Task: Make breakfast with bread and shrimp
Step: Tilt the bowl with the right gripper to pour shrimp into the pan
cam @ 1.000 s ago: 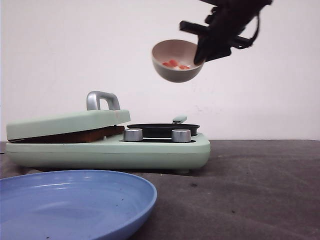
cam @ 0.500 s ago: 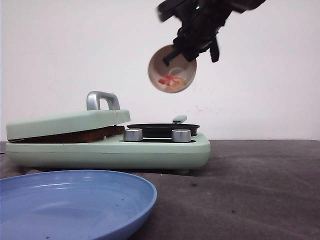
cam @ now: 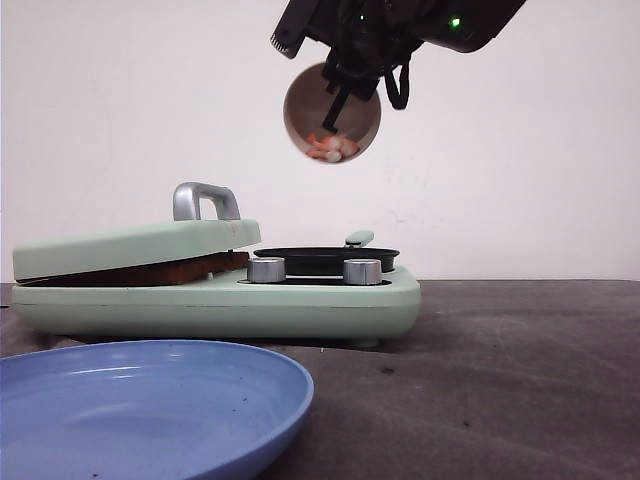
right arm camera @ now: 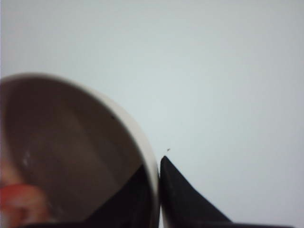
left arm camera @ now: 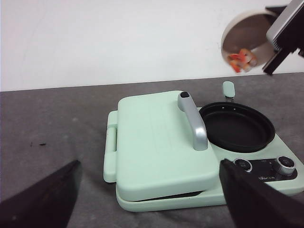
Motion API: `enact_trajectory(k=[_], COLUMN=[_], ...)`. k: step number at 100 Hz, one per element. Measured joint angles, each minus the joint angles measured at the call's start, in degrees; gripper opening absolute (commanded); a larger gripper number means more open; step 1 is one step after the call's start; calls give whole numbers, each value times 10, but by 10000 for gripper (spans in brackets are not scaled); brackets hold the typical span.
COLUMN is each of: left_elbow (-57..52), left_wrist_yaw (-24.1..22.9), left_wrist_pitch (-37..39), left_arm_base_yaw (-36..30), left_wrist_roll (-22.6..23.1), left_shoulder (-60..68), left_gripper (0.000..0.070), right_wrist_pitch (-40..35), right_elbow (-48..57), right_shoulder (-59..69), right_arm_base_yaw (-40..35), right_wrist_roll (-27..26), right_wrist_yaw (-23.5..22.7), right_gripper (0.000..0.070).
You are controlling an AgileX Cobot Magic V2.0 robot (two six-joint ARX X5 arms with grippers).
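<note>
Shrimp (cam: 332, 147) sit at the lip of the tipped bowl (cam: 305, 110), pinched at its rim by the right gripper (cam: 340, 88) above the empty pan (left arm camera: 236, 126); press lid (left arm camera: 152, 137) down, plate (cam: 150, 400) bare.

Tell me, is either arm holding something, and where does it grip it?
The right gripper holds the beige bowl of shrimp by its rim; the left gripper holds nothing.

Black arm (cam: 400, 25), green indicator light (cam: 456, 21)
</note>
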State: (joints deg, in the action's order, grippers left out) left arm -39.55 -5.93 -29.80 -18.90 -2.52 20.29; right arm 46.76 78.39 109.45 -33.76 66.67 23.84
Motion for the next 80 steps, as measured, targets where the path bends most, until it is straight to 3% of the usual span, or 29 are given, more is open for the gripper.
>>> enact_trajectory(k=[21,42,57,80], left_elbow=[0,0,0,0], left_wrist_yaw=[0,0,0,0], left_wrist_pitch=[-1,-12,-13,-13], left_arm_base_yaw=[0,0,0,0], left_wrist_roll=[1,7,7,7], left_shoulder=[0,0,0,0], left_gripper=[504,504,504,504], right_wrist_pitch=[29,29,29,28], right_elbow=[0,0,0,0], right_shoulder=[0,0,0,0], right_arm_base_yaw=[-4,-6,-6,-6], right_wrist_roll=[45,48,33,-28], right_wrist_yaw=[1,2,8,82], right_gripper=[0,0,0,0])
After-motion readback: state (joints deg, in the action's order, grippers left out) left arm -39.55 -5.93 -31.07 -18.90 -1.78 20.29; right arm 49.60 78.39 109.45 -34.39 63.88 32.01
